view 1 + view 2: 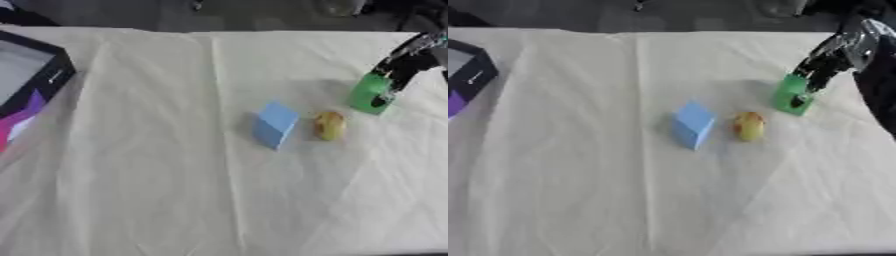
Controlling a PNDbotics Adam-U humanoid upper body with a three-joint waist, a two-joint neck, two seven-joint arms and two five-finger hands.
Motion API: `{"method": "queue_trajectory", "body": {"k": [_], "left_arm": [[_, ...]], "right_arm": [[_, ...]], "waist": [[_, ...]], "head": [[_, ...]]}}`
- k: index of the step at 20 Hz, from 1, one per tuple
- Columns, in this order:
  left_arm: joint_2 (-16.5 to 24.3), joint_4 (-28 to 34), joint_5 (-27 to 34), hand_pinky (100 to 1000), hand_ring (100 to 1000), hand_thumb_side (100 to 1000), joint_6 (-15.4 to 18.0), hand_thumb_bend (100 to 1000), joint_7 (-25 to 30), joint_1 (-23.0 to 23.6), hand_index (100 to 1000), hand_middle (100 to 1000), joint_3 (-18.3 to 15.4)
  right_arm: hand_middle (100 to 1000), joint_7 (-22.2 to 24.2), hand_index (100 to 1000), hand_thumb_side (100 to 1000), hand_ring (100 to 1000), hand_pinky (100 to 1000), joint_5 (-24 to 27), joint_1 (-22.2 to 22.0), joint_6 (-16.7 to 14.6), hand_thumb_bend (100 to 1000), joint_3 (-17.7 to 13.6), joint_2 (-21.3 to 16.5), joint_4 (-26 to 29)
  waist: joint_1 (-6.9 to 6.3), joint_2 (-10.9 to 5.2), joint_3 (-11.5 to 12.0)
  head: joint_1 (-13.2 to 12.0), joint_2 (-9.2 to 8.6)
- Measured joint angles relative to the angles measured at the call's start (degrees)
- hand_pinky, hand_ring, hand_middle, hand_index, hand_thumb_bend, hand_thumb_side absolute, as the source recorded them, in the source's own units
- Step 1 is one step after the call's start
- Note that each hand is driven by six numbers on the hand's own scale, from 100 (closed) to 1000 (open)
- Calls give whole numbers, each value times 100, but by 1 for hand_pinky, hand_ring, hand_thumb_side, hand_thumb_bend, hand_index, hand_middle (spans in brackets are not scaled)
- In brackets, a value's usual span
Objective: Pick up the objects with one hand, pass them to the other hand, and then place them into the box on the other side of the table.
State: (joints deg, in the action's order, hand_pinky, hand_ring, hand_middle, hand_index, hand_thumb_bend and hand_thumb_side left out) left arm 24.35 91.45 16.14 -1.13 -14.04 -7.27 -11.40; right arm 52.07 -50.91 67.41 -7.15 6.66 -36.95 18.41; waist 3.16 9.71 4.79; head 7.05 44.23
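Right hand [401,67], at 2 o'clock, has its fingers open at the green rectangular block [369,93]; the blue cube [276,124] sits at centre.

On the table [175,200], the box [31,75] sits at the far left, the cube [275,125] near the middle, the rounded object [330,125] just right of it, the block [370,93] farther right behind.

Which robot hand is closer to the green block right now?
The right robot hand is nearer: it is at the green block, its fingers on the block's top. The left robot hand is out of both views.
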Motion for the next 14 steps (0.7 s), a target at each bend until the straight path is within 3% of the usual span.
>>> {"method": "queue_trajectory", "body": {"k": [14], "left_arm": [[-27,17,0,970,783,795,4,100,46,-24,690,738,0]], "right_arm": [[915,-209,987,166,917,901,-193,21,153,561,-122,42,-178]], "waist": [[-1,38,18]], "head": [[22,0]]}}
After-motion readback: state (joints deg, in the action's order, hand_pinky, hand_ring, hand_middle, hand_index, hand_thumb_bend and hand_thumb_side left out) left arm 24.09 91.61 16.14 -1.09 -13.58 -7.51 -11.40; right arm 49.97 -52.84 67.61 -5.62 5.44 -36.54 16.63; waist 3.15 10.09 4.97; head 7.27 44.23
